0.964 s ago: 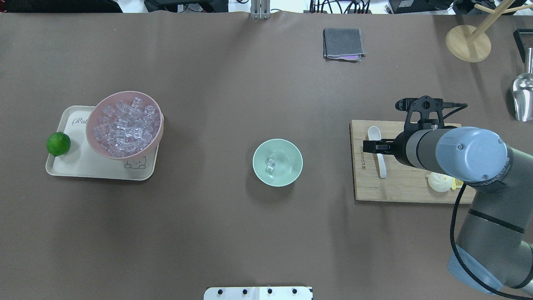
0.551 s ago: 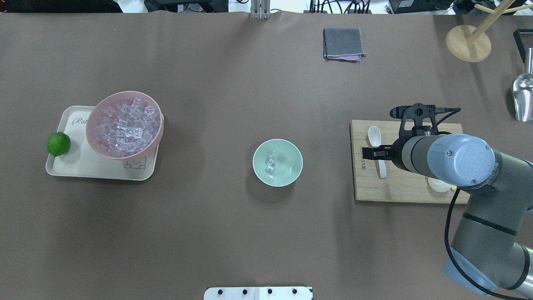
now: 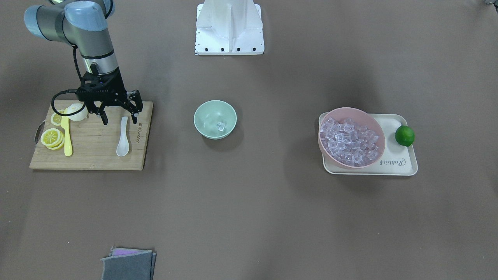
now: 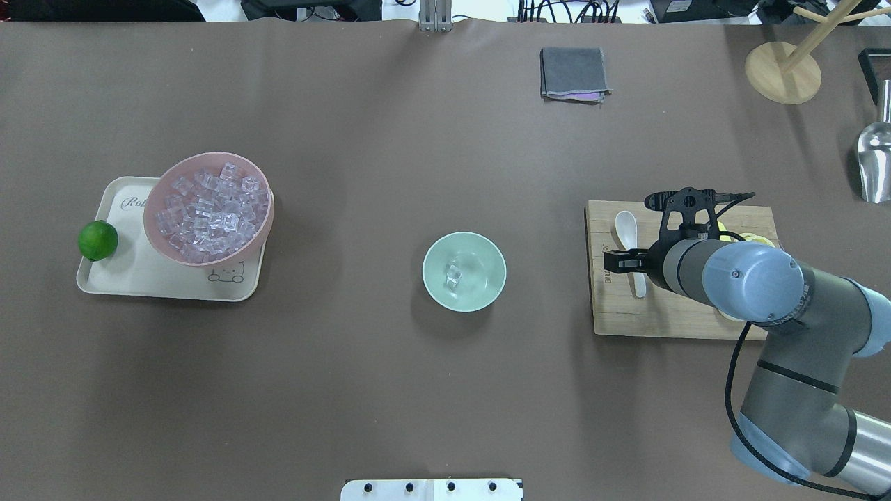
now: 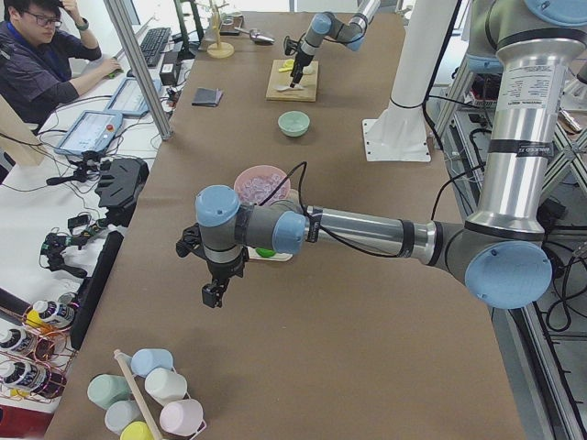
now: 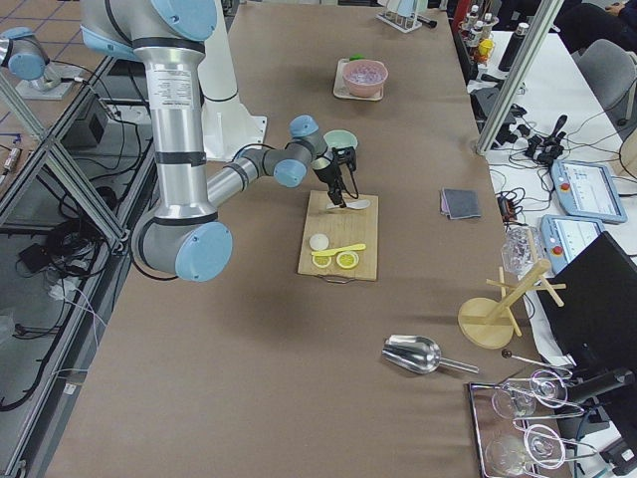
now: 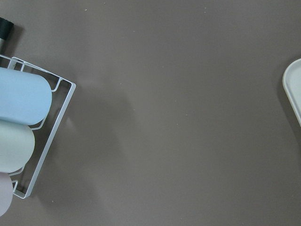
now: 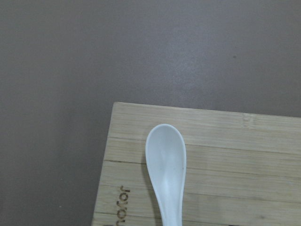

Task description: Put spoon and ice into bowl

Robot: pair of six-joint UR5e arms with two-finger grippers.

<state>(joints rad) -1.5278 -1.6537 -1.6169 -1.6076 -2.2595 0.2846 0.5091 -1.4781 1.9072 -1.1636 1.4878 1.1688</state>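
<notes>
The white spoon (image 3: 123, 140) lies on the wooden cutting board (image 3: 93, 157), scoop away from the robot; it also shows in the overhead view (image 4: 627, 227) and the right wrist view (image 8: 167, 162). My right gripper (image 3: 120, 117) is open, pointing down, its fingers either side of the spoon's handle end, just above the board (image 4: 668, 316). The mint-green bowl (image 3: 212, 134) (image 4: 431, 280) stands mid-table with one clear ice cube (image 3: 221, 126) (image 4: 453, 275) inside. My left gripper (image 5: 213, 293) shows only in the exterior left view, far from these; I cannot tell its state.
A pink bowl (image 4: 150, 229) of ice and a lime (image 4: 97, 240) sit on a cream tray (image 4: 139, 282). A yellow knife (image 3: 68, 136), lemon slices (image 3: 51, 138) and a bun share the board. A grey cloth (image 4: 574, 73), metal scoop (image 4: 873, 160) and wooden stand (image 4: 783, 69) lie far.
My right gripper has moved down over the spoon and stays open. The spoon, bowl and ice have not moved.
</notes>
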